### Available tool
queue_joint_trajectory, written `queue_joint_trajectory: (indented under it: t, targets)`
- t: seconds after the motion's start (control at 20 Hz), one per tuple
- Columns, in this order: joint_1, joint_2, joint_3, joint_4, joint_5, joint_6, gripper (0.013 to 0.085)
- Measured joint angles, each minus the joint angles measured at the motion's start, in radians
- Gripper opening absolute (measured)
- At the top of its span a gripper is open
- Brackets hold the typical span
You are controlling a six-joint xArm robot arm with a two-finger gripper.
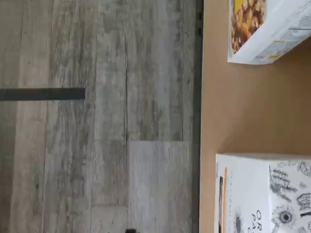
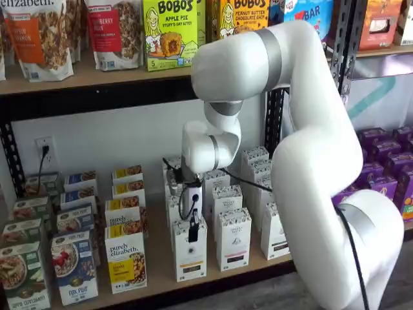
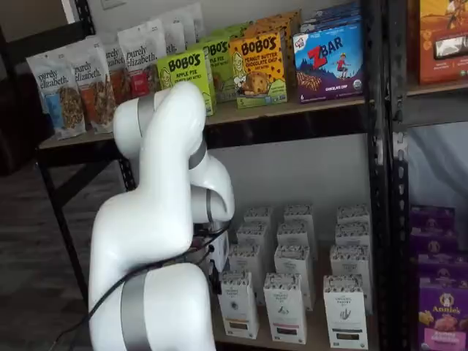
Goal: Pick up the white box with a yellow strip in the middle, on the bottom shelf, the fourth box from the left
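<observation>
The white box with a yellow strip (image 2: 187,263) stands at the front of the bottom shelf, right of a purely elizabeth box (image 2: 126,261). My gripper (image 2: 192,232) hangs just in front of the white box's upper face, its white body above. Only a narrow black finger shows, so I cannot tell whether it is open. In the wrist view a white box with line drawings and a thin orange-yellow strip (image 1: 257,194) stands on the brown shelf board (image 1: 243,111), near its front edge. In the other shelf view my own arm hides the fingers.
More white boxes (image 2: 232,239) stand right of the target, in rows running back. A granola-picture box (image 1: 257,29) is its neighbour in the wrist view. Grey wood floor (image 1: 121,121) lies below the shelf edge. A black shelf post (image 2: 274,123) stands behind my arm.
</observation>
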State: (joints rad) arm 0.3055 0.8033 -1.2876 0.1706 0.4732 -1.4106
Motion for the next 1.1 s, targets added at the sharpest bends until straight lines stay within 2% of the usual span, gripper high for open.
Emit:
queue_joint_trajectory:
  t: [0.05,0.15,0.25,0.65,0.95,1.1]
  targets:
    - [-0.001,0.002,-0.008,0.002,0.018,-0.003,0.085]
    - [-0.016,0.015,-0.073,0.017,0.138,-0.024,0.085]
    - [-0.025,0.021,-0.098,0.019,0.173,-0.032,0.085]
    - [-0.039,0.044,-0.12,0.043,0.113,-0.067,0.085]
    - [-0.044,0.108,-0.187,0.041,0.119,-0.072,0.085]
    - [-0.048,0.135,-0.207,0.062,0.095,-0.093,0.085]
